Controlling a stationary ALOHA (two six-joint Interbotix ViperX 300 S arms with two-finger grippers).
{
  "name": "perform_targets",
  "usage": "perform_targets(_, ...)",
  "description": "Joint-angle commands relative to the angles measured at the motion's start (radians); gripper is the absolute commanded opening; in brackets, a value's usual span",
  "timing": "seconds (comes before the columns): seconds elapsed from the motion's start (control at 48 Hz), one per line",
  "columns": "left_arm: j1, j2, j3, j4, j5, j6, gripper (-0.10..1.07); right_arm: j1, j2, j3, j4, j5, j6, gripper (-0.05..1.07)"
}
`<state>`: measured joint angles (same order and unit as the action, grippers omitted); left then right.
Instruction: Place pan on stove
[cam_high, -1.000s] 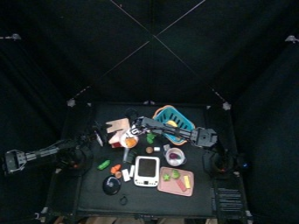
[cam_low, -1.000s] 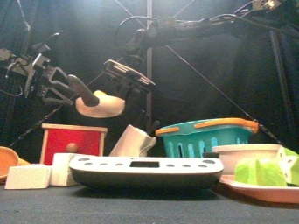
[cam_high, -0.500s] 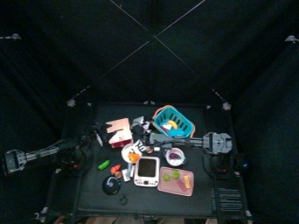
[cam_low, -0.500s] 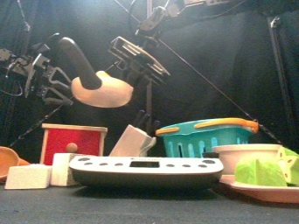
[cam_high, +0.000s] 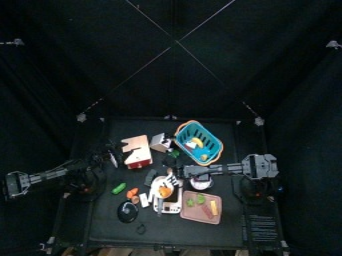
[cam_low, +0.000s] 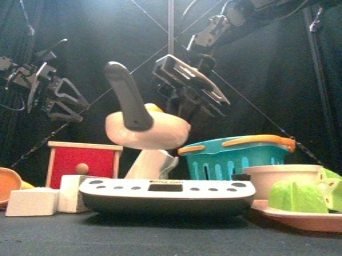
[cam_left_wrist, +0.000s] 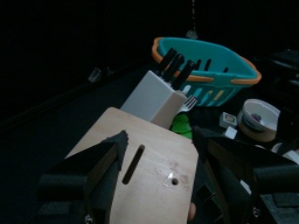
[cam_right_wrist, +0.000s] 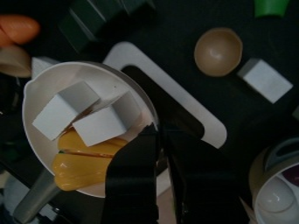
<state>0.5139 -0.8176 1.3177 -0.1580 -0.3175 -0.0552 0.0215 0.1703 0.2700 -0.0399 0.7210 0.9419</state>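
Landmark: stove (cam_low: 167, 196), white, rounded, near the table's front edge, short side toward the front camera.

Pan (cam_low: 144, 128): white bowl with a dark handle sticking up and to the left. In the front view it hangs in the air directly above the stove, clear of its top surface. The right wrist view shows the pan (cam_right_wrist: 87, 122) from above with the stove (cam_right_wrist: 176, 92) below and behind it. Contents: two white cubes and a yellow piece.

Right gripper (cam_right_wrist: 152, 149): jaws clenched on the pan's rim, one jaw inside the bowl, one outside. Its arm descends from above and right of the stove in the front view. In the top view the right gripper (cam_high: 178, 177) sits over the stove (cam_high: 167, 194), its arm stretching away to the right.

Left gripper (cam_left_wrist: 158, 188): jaws spread apart, nothing between them. It rests well left of the stove, looking over a wooden board (cam_left_wrist: 140, 166).

Around the stove (front view): teal basket (cam_low: 238, 157) behind right; red box (cam_low: 83, 162) behind left; white cube (cam_low: 32, 203) just beside its left end; pink board (cam_low: 302, 213) with green pieces at its right end.
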Motion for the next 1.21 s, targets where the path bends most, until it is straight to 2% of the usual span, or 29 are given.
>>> perform_targets(0.0,0.006,0.002,-0.011,0.003,-0.005,0.003,0.94,0.014,-0.043,0.005,-0.008,-0.020,0.002,0.40)
perform_targets(0.312,0.015,0.002,-0.005,0.002,-0.005,0.002,0.94,0.012,-0.043,0.067,-0.051,-0.061,0.003,0.41)
perform_targets(0.646,0.025,0.002,-0.002,0.003,-0.005,0.002,0.94,0.002,-0.037,0.078,-0.057,-0.066,0.003,0.42)
perform_targets(0.729,0.025,0.002,0.000,0.003,-0.005,0.002,0.94,-0.002,-0.034,0.077,-0.057,-0.067,0.003,0.46)
perform_targets(1.0,0.025,0.002,0.000,0.003,0.006,0.002,0.94,-0.011,-0.034,0.077,-0.057,-0.040,0.000,0.74)
perform_targets(1.188,0.025,0.002,-0.002,0.003,0.009,0.002,0.94,-0.011,-0.043,0.058,-0.067,0.023,0.000,0.75)
